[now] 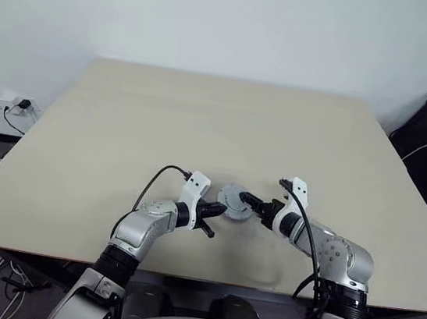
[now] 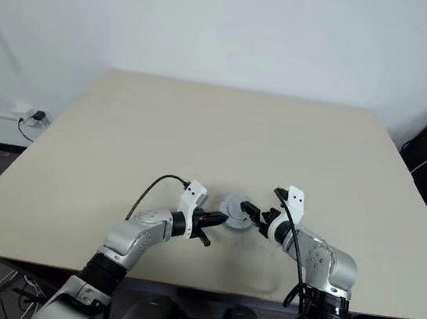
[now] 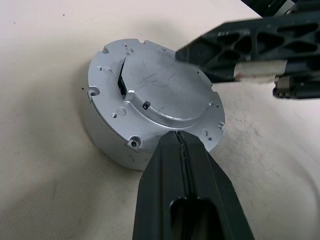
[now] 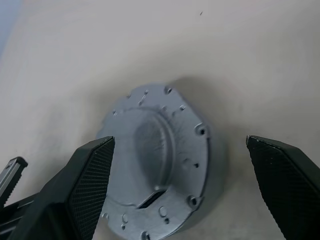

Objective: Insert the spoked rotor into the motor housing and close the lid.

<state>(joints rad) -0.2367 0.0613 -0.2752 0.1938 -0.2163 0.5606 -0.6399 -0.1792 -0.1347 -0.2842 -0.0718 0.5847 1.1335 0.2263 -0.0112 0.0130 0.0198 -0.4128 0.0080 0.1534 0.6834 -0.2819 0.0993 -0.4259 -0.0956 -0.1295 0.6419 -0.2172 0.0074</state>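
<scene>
The silver motor assembly point(image 3: 150, 107) sits on the desk point(image 1: 125, 116) near its front edge, between my two hands. It reads as a squat round metal drum, its top a flat grey cover point(image 4: 160, 160) with a raised central plate, small screw holes round the rim and one dark rectangular slot by the plate's edge. The cover looks already seated on the body; I cannot see the rotor or the windings, so they are presumably inside.

My left hand point(image 3: 182, 145) is clenched on nothing, its closed tips resting at the drum's near rim, just beside the cover. My right hand point(image 4: 180, 165) is spread wide and empty, one finger point(image 4: 87, 185) on each side of the drum without touching it.

The step in hand, as I judge it, is settling or checking the lid. To do it well I should keep the left tips steady as a stop against the rim so the drum cannot skid, bring the right hand down centred over the drum, and press or close evenly so the cover stays flat rather than tipping up on one side.
</scene>
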